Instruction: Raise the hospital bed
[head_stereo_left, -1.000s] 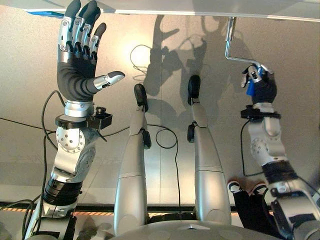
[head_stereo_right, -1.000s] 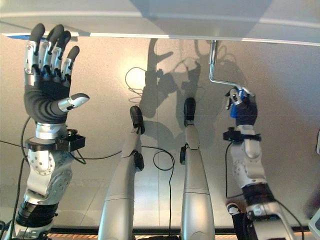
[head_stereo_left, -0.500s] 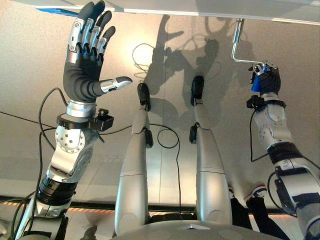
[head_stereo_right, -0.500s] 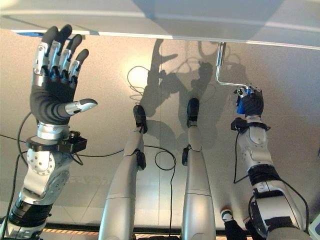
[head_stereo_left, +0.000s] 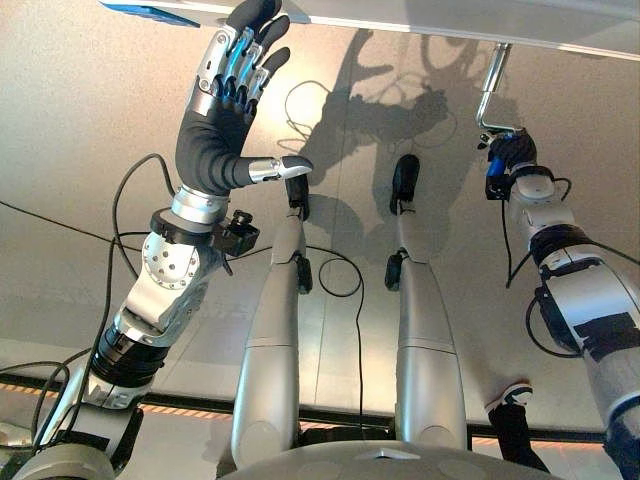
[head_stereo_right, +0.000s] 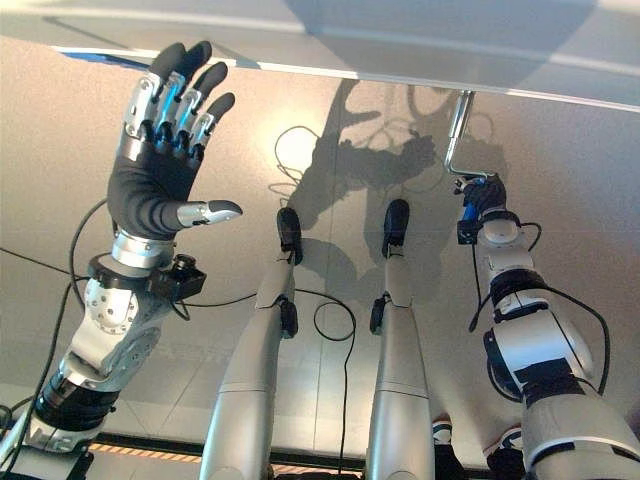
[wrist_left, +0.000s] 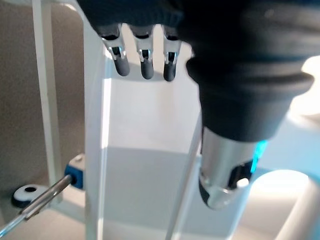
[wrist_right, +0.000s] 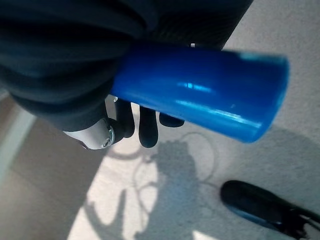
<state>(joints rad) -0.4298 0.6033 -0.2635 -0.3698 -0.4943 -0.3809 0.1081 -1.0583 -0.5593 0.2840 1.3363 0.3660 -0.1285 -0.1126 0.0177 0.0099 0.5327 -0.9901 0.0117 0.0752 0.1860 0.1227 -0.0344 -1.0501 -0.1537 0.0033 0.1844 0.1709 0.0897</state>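
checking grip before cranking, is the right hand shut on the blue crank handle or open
Shut: the right hand has its fingers curled round the blue crank handle.

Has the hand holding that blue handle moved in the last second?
Yes. The right hand, shut on the blue handle, has swung in beneath the crank's upright rod, having been out to its side earlier.
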